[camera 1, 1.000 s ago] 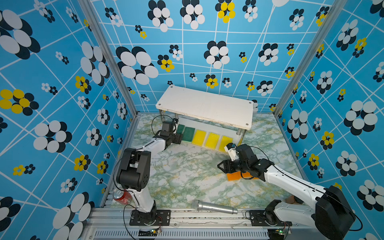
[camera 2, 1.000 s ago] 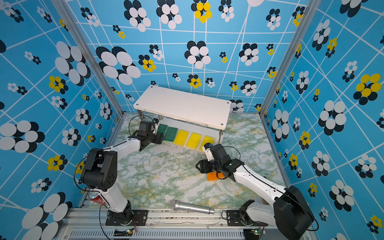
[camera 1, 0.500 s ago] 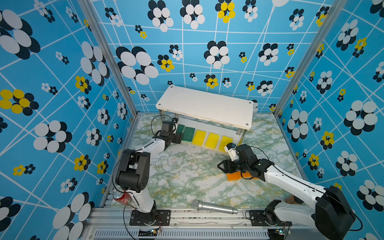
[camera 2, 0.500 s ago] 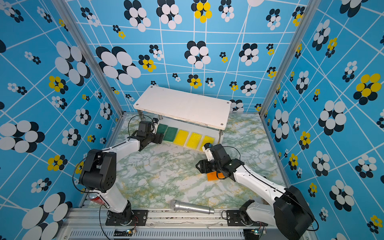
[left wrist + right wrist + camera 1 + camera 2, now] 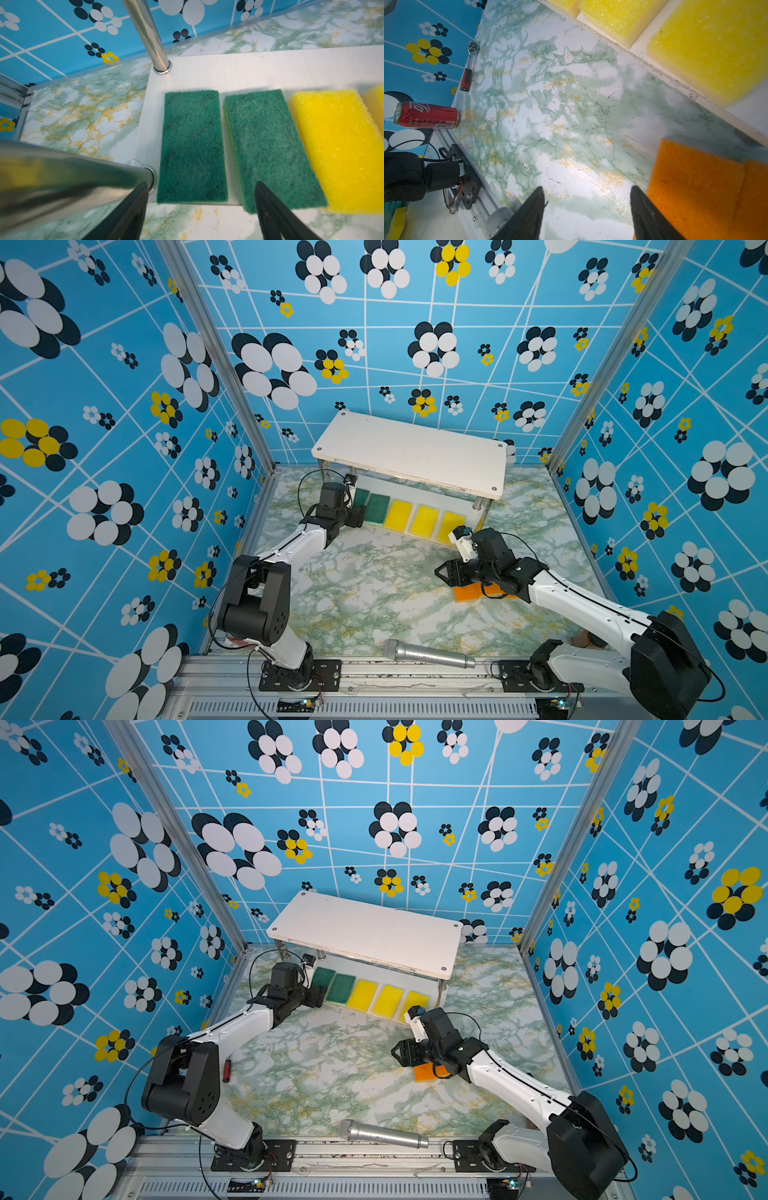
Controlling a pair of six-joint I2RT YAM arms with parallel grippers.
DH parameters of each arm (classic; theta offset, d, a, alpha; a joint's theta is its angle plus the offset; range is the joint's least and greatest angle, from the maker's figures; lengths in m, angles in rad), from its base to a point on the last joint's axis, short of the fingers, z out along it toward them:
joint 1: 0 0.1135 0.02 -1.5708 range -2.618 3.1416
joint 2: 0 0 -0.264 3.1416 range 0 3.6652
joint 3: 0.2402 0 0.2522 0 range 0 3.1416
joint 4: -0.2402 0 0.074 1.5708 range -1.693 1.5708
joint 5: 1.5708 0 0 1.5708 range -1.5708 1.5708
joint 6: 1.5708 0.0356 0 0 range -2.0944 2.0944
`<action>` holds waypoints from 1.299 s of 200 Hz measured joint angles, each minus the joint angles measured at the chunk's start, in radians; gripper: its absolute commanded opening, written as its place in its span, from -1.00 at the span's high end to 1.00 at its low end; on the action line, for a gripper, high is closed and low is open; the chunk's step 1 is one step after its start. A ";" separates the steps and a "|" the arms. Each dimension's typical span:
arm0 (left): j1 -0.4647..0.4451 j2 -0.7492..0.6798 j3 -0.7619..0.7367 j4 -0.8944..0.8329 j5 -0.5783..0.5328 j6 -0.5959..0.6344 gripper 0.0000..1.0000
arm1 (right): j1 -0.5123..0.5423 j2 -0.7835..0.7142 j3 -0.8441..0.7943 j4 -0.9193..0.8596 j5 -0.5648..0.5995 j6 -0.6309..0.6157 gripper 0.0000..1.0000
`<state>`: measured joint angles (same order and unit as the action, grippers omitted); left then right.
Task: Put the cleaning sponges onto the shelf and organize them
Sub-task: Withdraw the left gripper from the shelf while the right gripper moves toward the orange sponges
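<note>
In both top views a white two-tier shelf (image 5: 411,452) stands just above the centre of the frame. On its lower board (image 5: 270,68), running left to right, two dark green sponges (image 5: 192,145) and three yellow sponges (image 5: 424,520) lie flat, side by side. The orange sponges (image 5: 695,187) lie on the marble table (image 5: 353,593), right of centre. Left gripper (image 5: 200,187): jaws apart, empty, at the green pair. Right gripper (image 5: 586,189): jaws apart, empty, just beside the orange sponges. The pads look light, soft and squashy, not fragile. They are probably best pinched gently across the short width, at mid-length, with the fingers low to the table
</note>
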<state>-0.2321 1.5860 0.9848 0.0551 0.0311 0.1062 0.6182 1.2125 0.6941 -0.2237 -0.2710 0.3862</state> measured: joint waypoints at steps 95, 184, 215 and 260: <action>-0.111 -0.148 -0.135 -0.024 -0.041 -0.078 -0.72 | 0.000 0.000 -0.015 0.024 -0.001 0.010 -0.35; -0.154 -0.156 -0.153 -0.111 -0.135 -0.124 -0.73 | 0.000 0.005 -0.015 0.026 0.000 0.014 -0.35; -0.190 -0.173 -0.170 -0.134 -0.145 -0.137 -0.73 | 0.000 0.004 -0.015 0.026 0.000 0.014 -0.35; -0.237 -0.201 -0.195 -0.177 -0.140 -0.165 -0.98 | 0.000 -0.048 -0.015 -0.025 0.023 0.019 -0.35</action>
<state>-0.4690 1.3849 0.7902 -0.1219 -0.1089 -0.0586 0.6182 1.1648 0.6792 -0.2489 -0.2478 0.4053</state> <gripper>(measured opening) 0.988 0.676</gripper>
